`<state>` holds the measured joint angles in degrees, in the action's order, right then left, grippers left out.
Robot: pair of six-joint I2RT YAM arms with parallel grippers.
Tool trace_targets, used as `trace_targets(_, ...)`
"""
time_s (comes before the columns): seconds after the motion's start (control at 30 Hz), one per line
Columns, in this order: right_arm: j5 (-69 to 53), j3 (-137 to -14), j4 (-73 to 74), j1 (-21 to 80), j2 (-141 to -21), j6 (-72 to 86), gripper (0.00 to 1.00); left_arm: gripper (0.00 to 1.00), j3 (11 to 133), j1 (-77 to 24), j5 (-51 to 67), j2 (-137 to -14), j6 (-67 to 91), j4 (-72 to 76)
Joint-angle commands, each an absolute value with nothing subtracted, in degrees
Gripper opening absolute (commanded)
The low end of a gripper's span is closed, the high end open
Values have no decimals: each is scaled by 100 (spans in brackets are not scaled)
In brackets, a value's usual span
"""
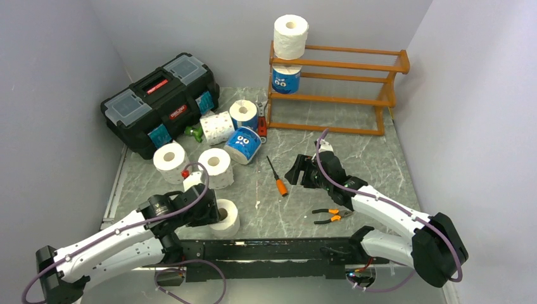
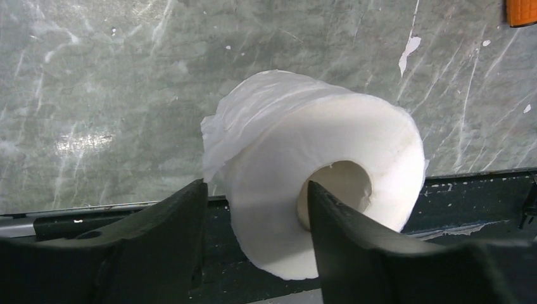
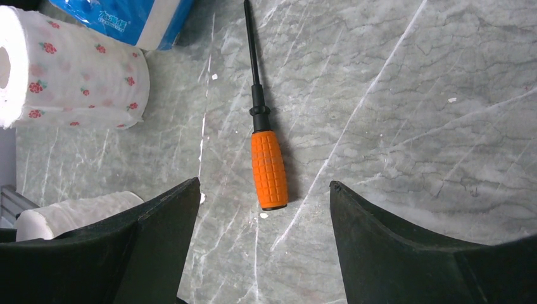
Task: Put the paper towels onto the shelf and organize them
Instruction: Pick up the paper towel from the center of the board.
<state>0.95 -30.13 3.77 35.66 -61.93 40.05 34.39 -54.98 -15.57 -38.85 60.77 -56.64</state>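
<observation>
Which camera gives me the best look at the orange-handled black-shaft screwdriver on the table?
Right wrist: the orange-handled black-shaft screwdriver lies whole and close. Top external shows it small but whole; left wrist catches only an orange corner, likely its handle.

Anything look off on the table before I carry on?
The white roll at the left gripper has a loose, puffed-out outer sheet. A screwdriver and pliers lie loose on the table, outside the toolbox.

A black toolbox with red labels sits at the far left of the grey marbled table. An orange-handled screwdriver lies near the centre, its black shaft pointing far. Orange-and-black pliers lie nearer and to its right, apart from it.
</observation>
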Motion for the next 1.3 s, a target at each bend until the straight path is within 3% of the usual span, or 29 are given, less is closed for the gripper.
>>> trace_targets(0.0, 114, -3010, 191, 3577, -6069, 3990, 76, 60, 3446, -5533, -1566, -4096, 6056, -5359)
trace_targets(0.4, 361, -3056, 375, 3573, -5811, 3893, 77, 22, 4095, -5531, -1421, -4232, 5478, -5249)
trace_targets(0.6, 770, -3250, 761, 3568, -5625, 3666, 76, 18, 4833, -5531, -1584, -4851, 4842, -4944)
trace_targets(0.8, 1276, -3305, 1103, 3561, -5320, 3763, 77, 16, 5603, -5534, -1248, -6282, 4187, -3706)
trace_targets(1.0, 2032, -3391, 1739, 3551, -5066, 4109, 78, 11, 6912, -5537, -842, -7888, 3595, -3533)
trace_targets(1.27, 2299, -3398, 2250, 3512, -4956, 4236, 79, 11, 7470, -5544, -381, -8789, 3289, -3288)
